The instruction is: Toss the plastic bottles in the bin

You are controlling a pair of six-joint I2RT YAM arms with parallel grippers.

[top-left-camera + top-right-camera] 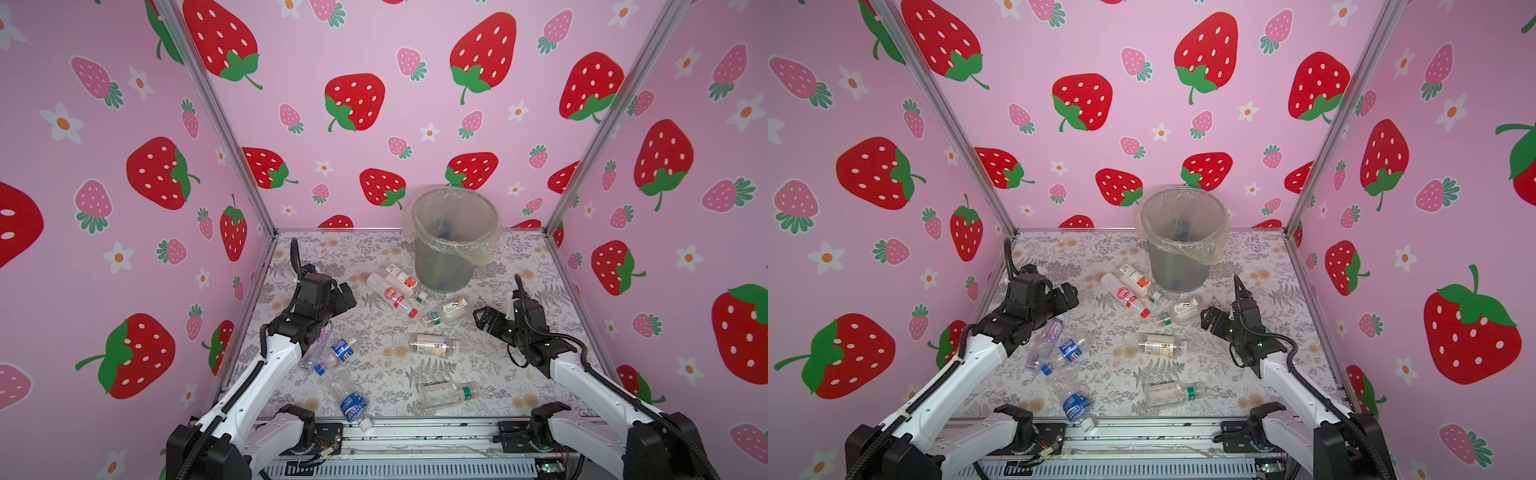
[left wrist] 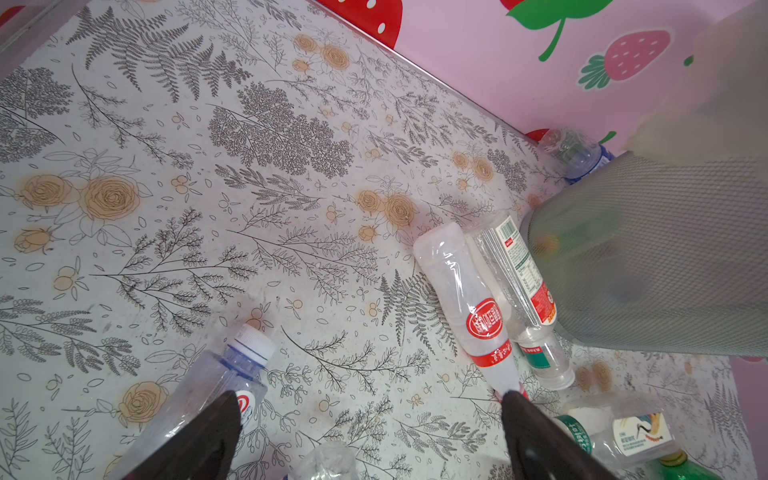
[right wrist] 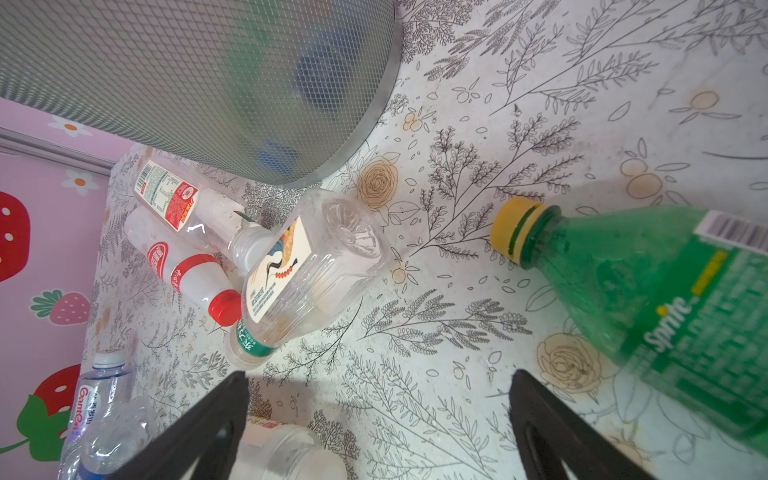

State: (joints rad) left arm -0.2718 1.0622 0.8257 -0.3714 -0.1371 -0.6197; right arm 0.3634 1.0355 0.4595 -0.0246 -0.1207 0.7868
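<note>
Plastic bottles (image 1: pixel 434 345) lie scattered from bench (image 1: pixel 519 374) centre to front edge, the bin (image 1: pixel 444 270) near the back edge; I judge them light, slick and crushable, so grip mid-body; left gripper (image 1: pixel 347 296) and right gripper (image 1: pixel 484 318) stand wide, empty.

Under me lies a table cover (image 1: pixel 503 365) printed with grey ferns and tan roses; pink strawberry walls (image 1: pixel 374 50) stand around me, joined by metal posts (image 1: pixel 216 112).

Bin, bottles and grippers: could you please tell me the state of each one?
bin: upright, bag-lined, blue shapes inside.
red-capped bottle: lying on its side, capped.
Sprite bottle: lying down, yellow cap on.
left gripper: open, empty.
right gripper: open, empty.
</note>
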